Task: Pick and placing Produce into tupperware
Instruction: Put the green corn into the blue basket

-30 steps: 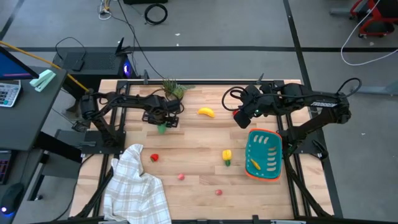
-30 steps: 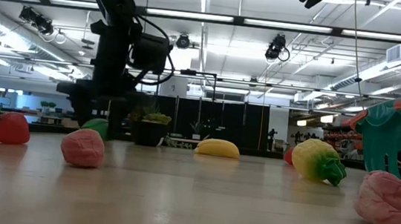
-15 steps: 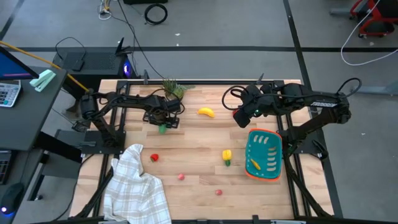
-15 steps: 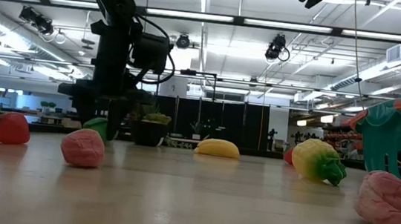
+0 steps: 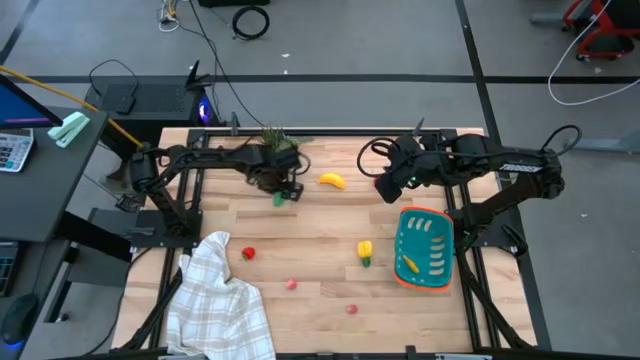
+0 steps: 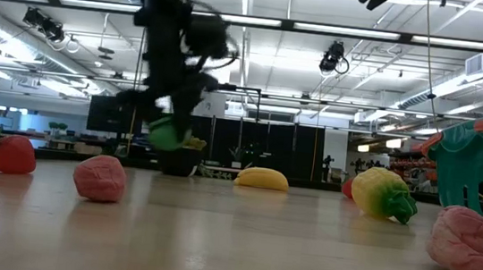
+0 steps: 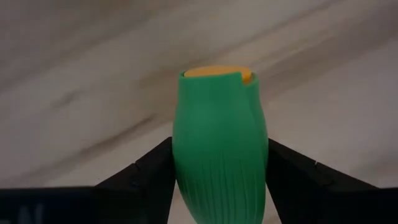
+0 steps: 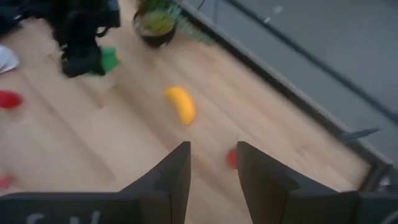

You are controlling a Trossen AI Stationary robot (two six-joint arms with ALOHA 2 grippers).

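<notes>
bare wood (image 5: 320, 225) open between banana (image 5: 332, 181) and tupperware (image 5: 424, 249).

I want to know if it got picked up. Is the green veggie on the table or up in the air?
Up in the air. The left gripper is shut on the green vegetable, which hangs clear above the table.

The wooden tabletop (image 5: 320, 235) carries a banana (image 5: 332, 181), yellow pepper (image 5: 365, 253), four red or pink fruits (image 5: 248, 253), checked cloth (image 5: 220, 300), potted plant (image 5: 278, 143) and teal tub (image 5: 424, 249).

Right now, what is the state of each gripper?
Left gripper: closed on the green vegetable, lifted off the table.
Right gripper: open, holding nothing.
</notes>
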